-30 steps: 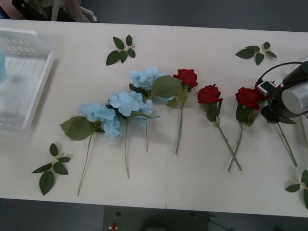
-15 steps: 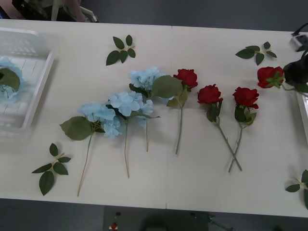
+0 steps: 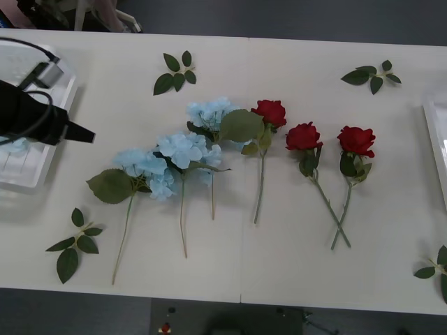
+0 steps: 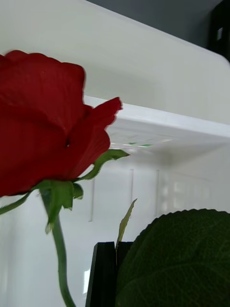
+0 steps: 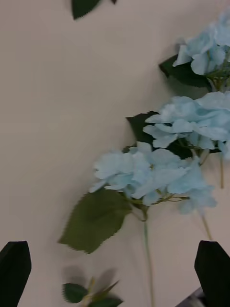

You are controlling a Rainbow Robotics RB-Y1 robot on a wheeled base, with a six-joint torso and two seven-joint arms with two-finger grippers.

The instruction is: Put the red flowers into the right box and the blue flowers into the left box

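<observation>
A pale desk seen from above, with artificial flowers lying in a loose row across its middle. Three blue flowers cluster together with stems trailing toward the robot; just to their right lie three red flowers, the last two with crossed stems. Loose leaf sprigs sit near the desk's edges.

The left box rests at the desk's left end, left of the blue flowers. A bit of pale blue shows inside it beneath the arm, probably a bloom already placed, though it is mostly hidden. The left pincer hangs over the desk between the left box and the blue flowers, its black fingers spread wide and holding nothing, the dark arm stretched above the box and pointing toward the nearest bloom.

The right pincer holds a fourth red flower by a leaf, the bloom and a large leaf up close against the white wall of the right box, whose edge shows at the desk's right end, well right of the red flowers.

To do this step well, the right arm should bring the bloom fully inside the box wall before letting go, while the left pincer should straddle one thin stem just under the nearest blue bloom, clear of its neighbours' leaves.
</observation>
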